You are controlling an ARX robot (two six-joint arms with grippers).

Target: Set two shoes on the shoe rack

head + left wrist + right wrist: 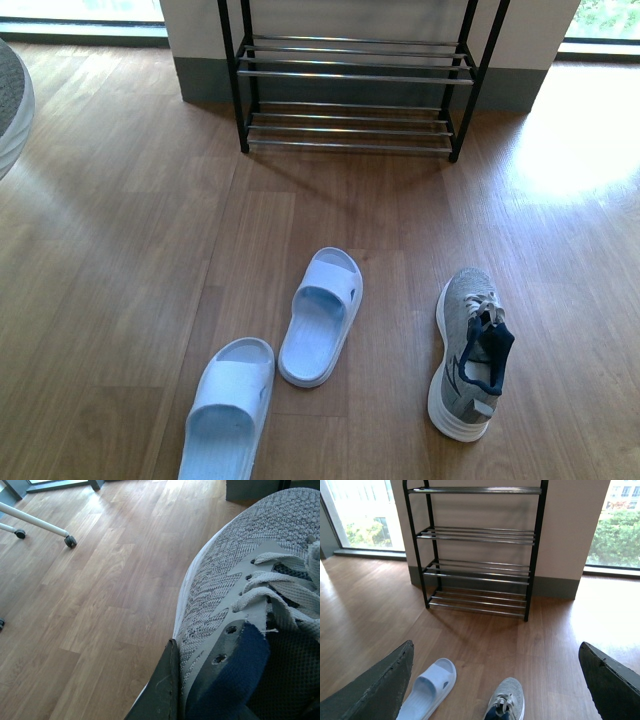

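left jaws clamped on a sneaker (220,580), right jaws wide apart, second sneaker (506,700) and a sandal (427,690) between them and the rack (475,537)

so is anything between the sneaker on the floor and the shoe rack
Nothing visible. Bare wood floor runs from the grey sneaker to the shoe rack. The two slide sandals lie to the sneaker's left, off that line.

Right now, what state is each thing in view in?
Shoe rack: upright, visible tiers bare.
Floor sneaker: upright on floor, ungrasped.
Second sneaker: clamped in left jaws, off the floor.
Slide nearer rack: sole down on floor.
Other slide: same.
Right jaws: open, empty.
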